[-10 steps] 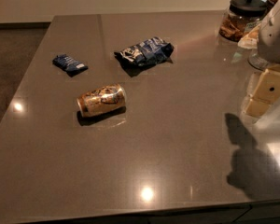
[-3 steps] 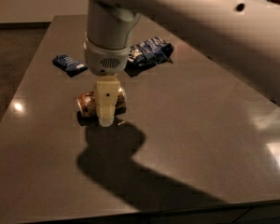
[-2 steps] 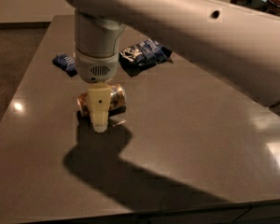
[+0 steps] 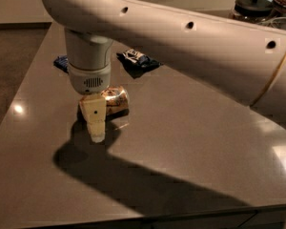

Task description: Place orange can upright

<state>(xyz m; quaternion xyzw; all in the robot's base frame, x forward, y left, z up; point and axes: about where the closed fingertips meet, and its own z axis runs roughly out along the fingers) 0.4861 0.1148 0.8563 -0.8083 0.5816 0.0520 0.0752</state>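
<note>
The orange can (image 4: 115, 99) lies on its side on the grey table (image 4: 190, 142), left of the middle. Only its right half shows; the rest is hidden behind the gripper. My gripper (image 4: 96, 128) hangs straight down from the big white arm (image 4: 181, 37), right at the can's left end and low over the table. One cream finger (image 4: 94, 117) faces the camera and covers that end of the can.
A blue-and-white snack bag (image 4: 137, 61) lies behind the can. A small dark blue packet (image 4: 61, 62) lies at the back left, partly hidden by the wrist. Glass jars (image 4: 251, 7) stand at the far right corner. The table's front edge (image 4: 133, 218) is near.
The arm has swung in from the right to over the can. In the last second the gripper has shifted a little left and lower at the can's left end. The can has not moved.
</note>
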